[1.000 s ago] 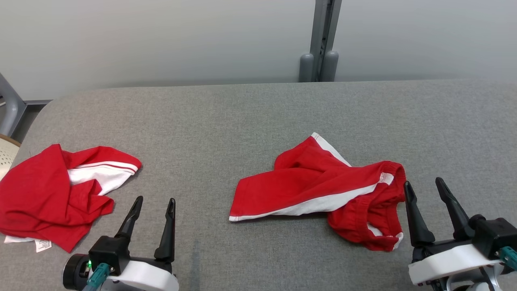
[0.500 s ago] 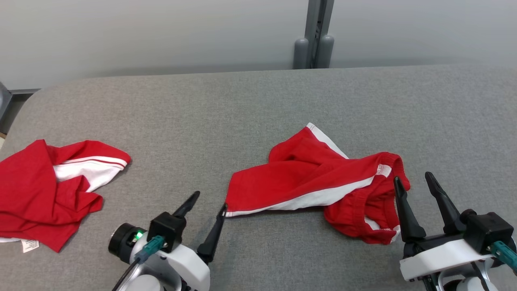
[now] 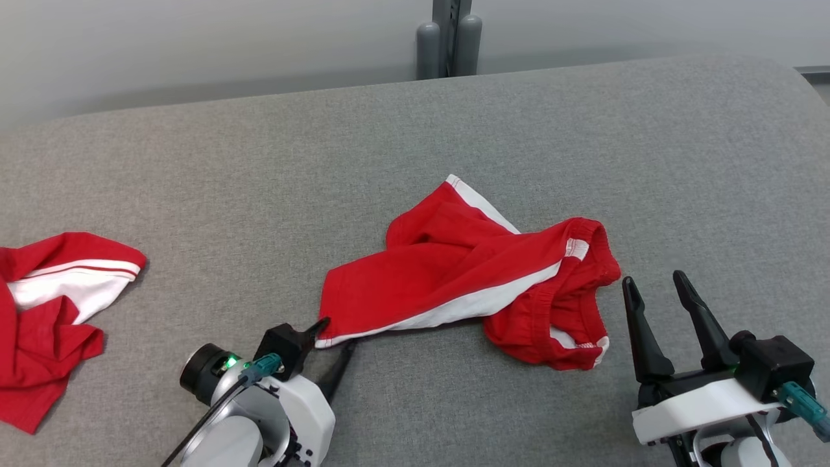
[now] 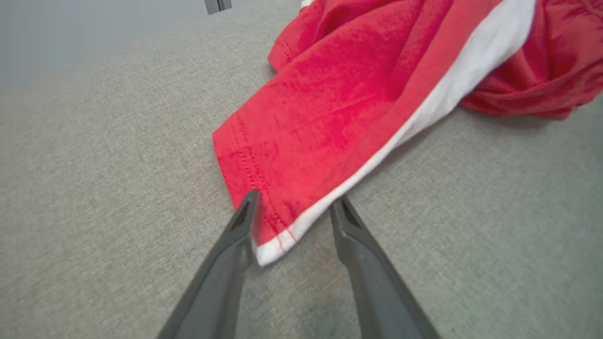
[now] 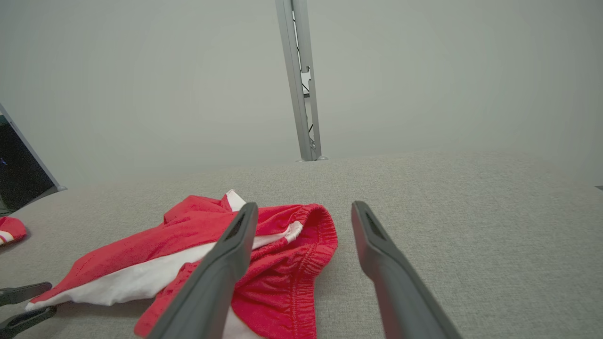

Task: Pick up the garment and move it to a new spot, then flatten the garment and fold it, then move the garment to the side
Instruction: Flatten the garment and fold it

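Observation:
The garment, red shorts with a white side stripe, lies crumpled in the middle of the grey padded table. My left gripper lies low at its near-left hem corner. In the left wrist view the left gripper straddles that white-edged corner of the garment, with the fingers still apart and not clamped. My right gripper stands open just right of the elastic waistband, holding nothing. From the right wrist, the right gripper points past the waistband of the garment.
A second red and white garment lies bunched at the table's left edge. A grey metal post stands behind the far edge against a pale wall. Bare grey surface stretches to the right and behind the shorts.
The camera has shifted, sliding the scene left. My left gripper has swung right to the shorts' hem corner and now straddles it, its fingers slightly narrower. The right gripper has held its pose.

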Tool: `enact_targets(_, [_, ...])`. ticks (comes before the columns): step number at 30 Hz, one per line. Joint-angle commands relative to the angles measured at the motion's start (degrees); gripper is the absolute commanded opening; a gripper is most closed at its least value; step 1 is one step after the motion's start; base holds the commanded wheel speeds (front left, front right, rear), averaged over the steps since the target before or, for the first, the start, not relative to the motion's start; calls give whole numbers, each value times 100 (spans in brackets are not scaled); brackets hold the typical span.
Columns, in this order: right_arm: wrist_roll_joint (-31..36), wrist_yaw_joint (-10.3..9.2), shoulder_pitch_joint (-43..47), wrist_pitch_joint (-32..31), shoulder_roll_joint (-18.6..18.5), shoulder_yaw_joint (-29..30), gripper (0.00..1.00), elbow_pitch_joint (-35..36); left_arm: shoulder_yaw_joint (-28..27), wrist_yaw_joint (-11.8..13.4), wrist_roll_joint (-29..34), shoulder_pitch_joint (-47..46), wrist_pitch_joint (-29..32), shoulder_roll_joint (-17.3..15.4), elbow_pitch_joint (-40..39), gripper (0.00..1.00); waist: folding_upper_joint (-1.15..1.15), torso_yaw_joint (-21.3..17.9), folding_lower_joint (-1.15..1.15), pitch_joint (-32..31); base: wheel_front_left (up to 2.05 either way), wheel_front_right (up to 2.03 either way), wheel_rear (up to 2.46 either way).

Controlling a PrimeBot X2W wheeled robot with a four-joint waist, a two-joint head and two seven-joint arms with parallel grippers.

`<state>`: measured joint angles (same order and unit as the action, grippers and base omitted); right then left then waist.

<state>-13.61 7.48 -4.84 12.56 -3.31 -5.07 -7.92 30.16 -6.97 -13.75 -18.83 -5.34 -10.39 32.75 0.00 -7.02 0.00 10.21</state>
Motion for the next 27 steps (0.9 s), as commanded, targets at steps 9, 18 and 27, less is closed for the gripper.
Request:
enact_targets(9, [-22, 3, 40, 78, 6, 120, 100, -50, 205, -43, -273, 69, 122, -235, -650, 0, 0, 118, 0, 6, 0, 0, 0])
enact_targets(18, [-49, 3, 34, 71, 16, 146, 100, -80, 375, -27, -763, 696, 1134, -717, -2619, 0, 0, 346, 0, -10, 0, 0, 0])
enact_targets(27, [-97, 3, -63, 85, 21, 57, 100, -92, 64, 263, -1000, 795, 1565, -968, -3607, 0, 0, 274, 0, 44, 0, 0, 0])
